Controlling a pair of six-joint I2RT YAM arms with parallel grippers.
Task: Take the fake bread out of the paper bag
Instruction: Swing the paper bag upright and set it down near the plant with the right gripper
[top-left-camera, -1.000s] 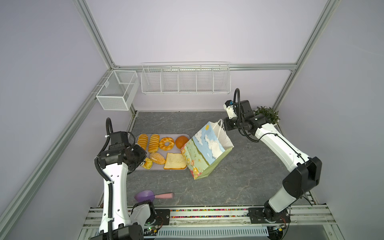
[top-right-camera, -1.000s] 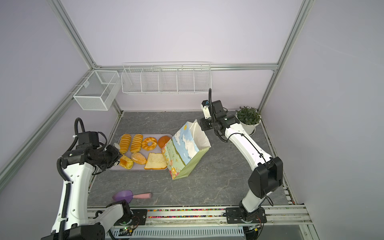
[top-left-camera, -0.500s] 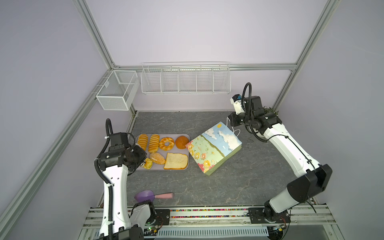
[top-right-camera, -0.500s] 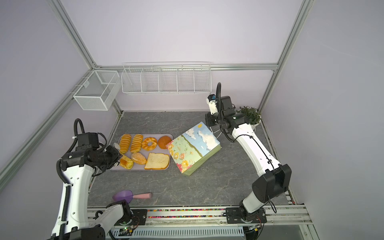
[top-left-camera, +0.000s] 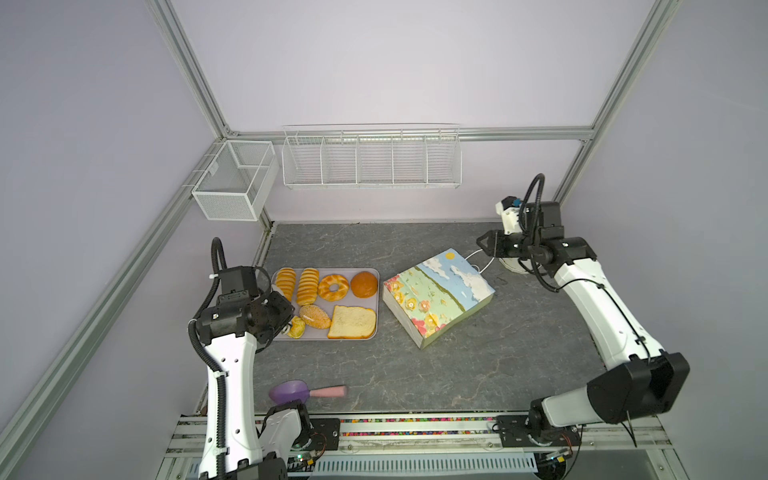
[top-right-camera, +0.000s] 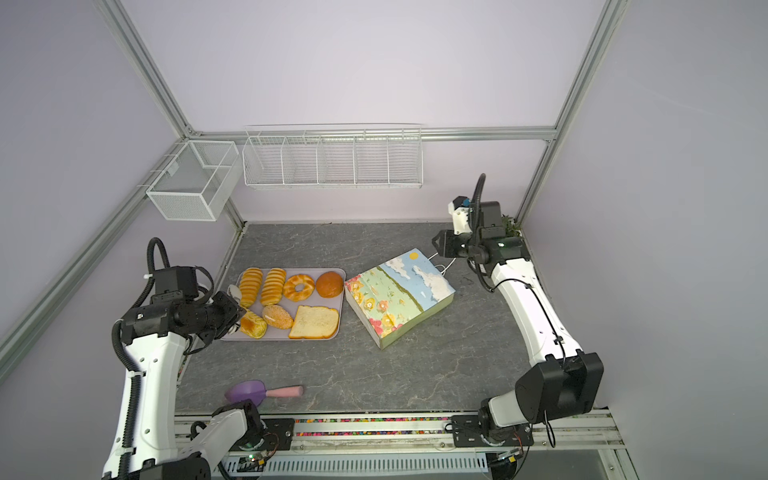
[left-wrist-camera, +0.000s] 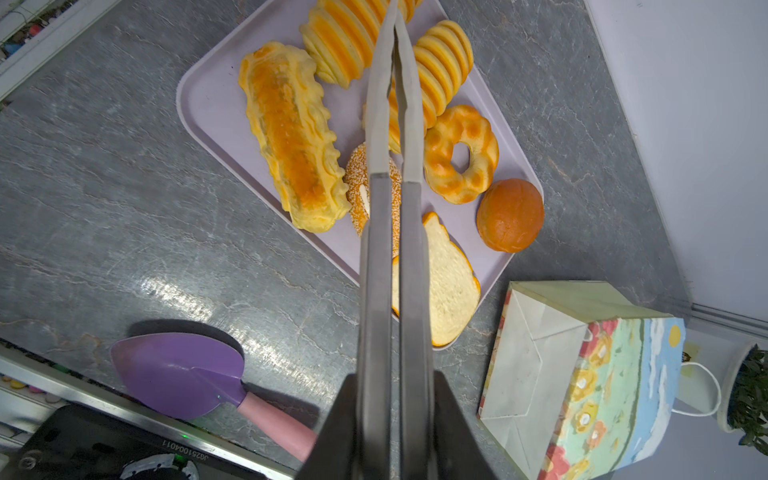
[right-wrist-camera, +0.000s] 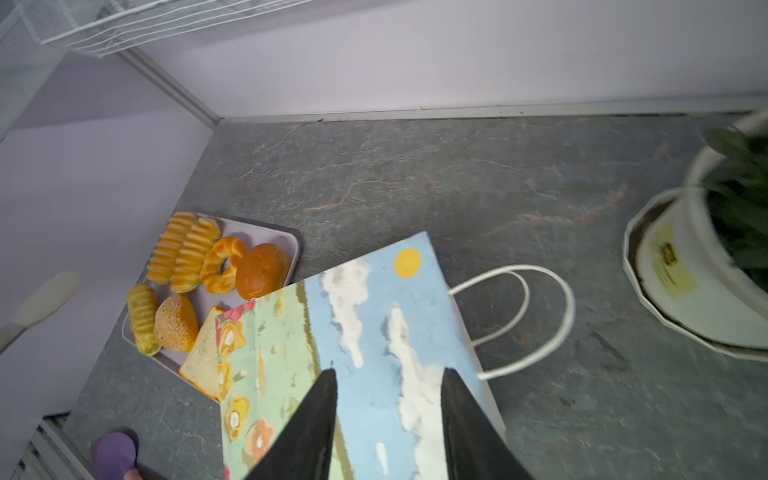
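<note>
paper bag (top-left-camera: 438, 293) lies flat on its side, right of centre in both top views, on the grey table (top-left-camera: 415, 374), just beside the tray (top-left-camera: 347, 302)
long axis runs diagonally, lower left to upper right. The folded white base faces the tray; the mouth faces upper right, with white cord handles (top-left-camera: 478, 266) lying loose on the table
print side is up: blue sky, clouds and a yellow sun at the mouth end, green meadow and flowers at the base end. Bag interior not visible

fake bread (top-left-camera: 307, 286) sits on the lilac tray, left of centre:
- two ridged loaves (top-right-camera: 273, 286) side by side, long axes up-down in frame
- braided ring (top-left-camera: 333, 286) and round brown bun (top-left-camera: 364, 284) along the upper edge
- sesame bun (top-left-camera: 314, 316) and toast slice (top-left-camera: 352, 322) below them, toast nearest the bag
- twisted pastry (top-left-camera: 296, 327) at lower left, partly behind the left arm

left gripper (left-wrist-camera: 392, 399) is clamped on metal tongs (left-wrist-camera: 376, 270), blades nearly together, above the tray
right gripper (right-wrist-camera: 388, 372) has its jaws partly apart with nothing between them, above the bag's mouth end

purple scoop (top-left-camera: 291, 390) lies at the table's lower left, potted plant (right-wrist-camera: 706, 270) at upper right
</note>
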